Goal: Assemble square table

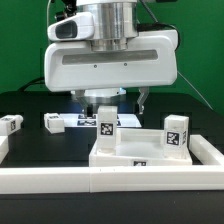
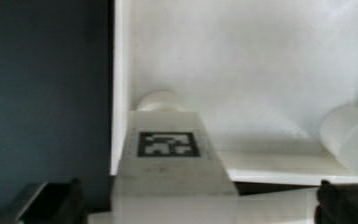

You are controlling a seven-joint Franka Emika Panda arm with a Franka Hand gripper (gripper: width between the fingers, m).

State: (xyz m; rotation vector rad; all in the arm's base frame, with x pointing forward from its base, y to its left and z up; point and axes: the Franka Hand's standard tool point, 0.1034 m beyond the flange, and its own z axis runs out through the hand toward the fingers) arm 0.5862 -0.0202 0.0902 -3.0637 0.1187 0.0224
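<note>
Green backdrop, black desk [image 1: 40, 145]: my pincer [image 1: 112, 106] hangs with jaws spread and nothing held, straddling a leg [image 1: 104, 122] that stands upright on the slab [image 1: 150, 152]. A second leg [image 1: 176, 131] stands on the slab's corner toward the exterior view's right, and a loose leg [image 1: 53, 122] lies on the desk toward its left. I judge the legs light, stiff, slick plastic, best pinched across flat sides. The arm's housing hides the finger roots, and I can't tell whether the leg is seated.
</note>
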